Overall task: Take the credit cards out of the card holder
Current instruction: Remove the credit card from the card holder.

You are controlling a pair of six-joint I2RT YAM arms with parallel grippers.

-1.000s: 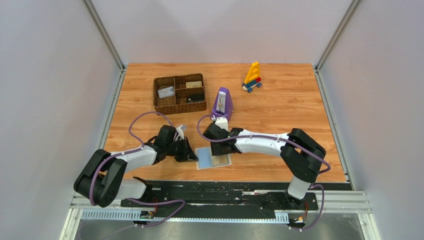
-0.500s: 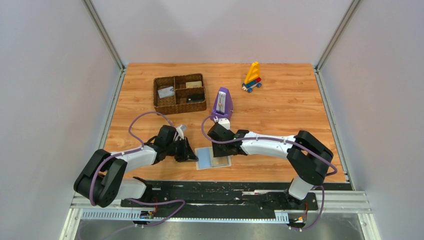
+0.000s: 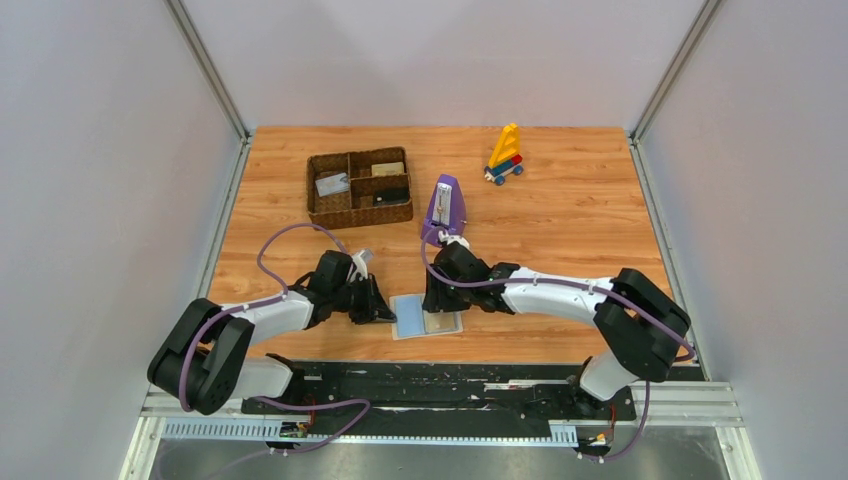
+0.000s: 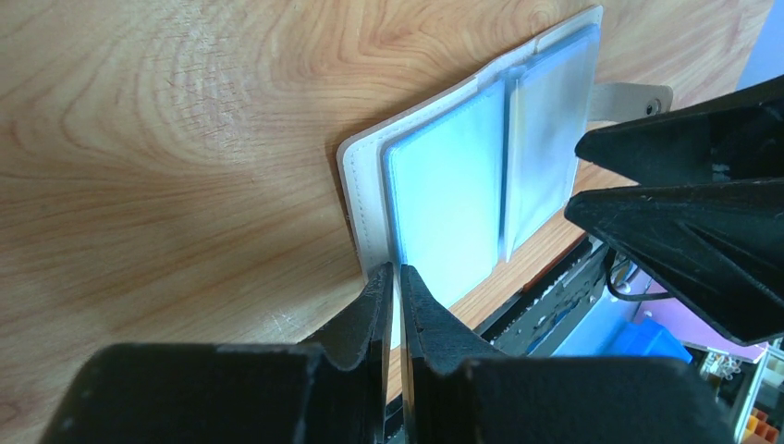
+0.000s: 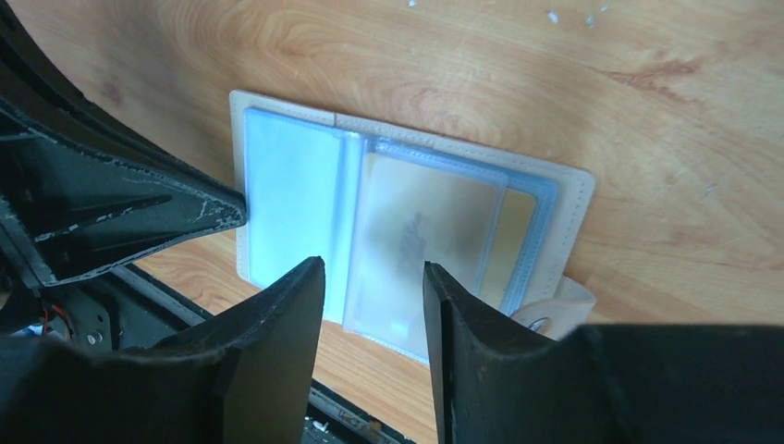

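While my clenched left gripper [image 4: 396, 274] touches the flat light-blue folding card holder [image 4: 444, 213], my right gripper [image 5: 373, 268] hovers spread above its tan rectangular card [image 5: 434, 222].

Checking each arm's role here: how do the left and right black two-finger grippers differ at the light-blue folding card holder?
The left gripper is shut; the right gripper is open. The left gripper's tips meet the card holder's left edge, by its plain blue page; the right gripper hangs over the page showing a tan card. Both are black and aimed at the opened holder.
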